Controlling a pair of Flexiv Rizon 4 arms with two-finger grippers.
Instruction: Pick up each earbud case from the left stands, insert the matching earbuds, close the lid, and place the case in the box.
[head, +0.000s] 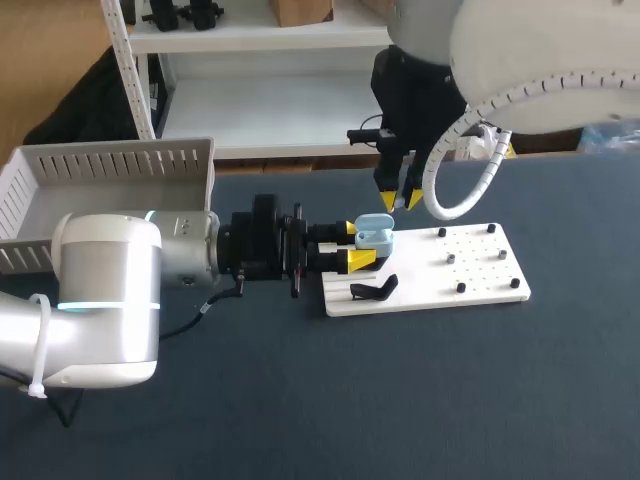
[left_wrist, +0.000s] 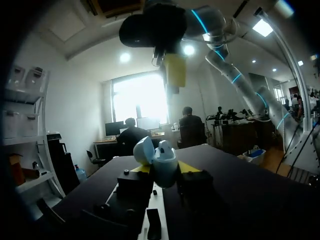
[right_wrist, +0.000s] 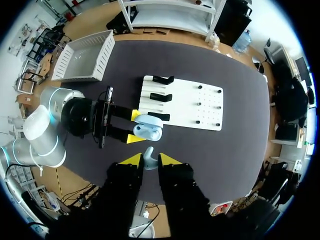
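Left gripper (head: 355, 245) is clamped on the light blue earbud case (head: 377, 237), one yellow tip on each side of the body. It lies level and reaches in from the left, so the case hangs over the far-left corner of the white board (head: 480, 265). The case lid (left_wrist: 143, 150) is open, tilted back off the body. Right gripper (right_wrist: 150, 161) points straight down from above, fingers closed on a small pale blue earbud (right_wrist: 149, 155) held between the yellow tips. In the right wrist view the open case sits just ahead of that earbud, not touching it; in the head view the right gripper is just beyond the case on the far side. The board lies flat on the dark surface (head: 400, 400), with black stands (head: 374, 290) on its left part and small black pegs (head: 460, 287) spread over its right part. A white slatted box (head: 110, 160) stands on the far left of the surface, well apart from the board, behind the left arm.
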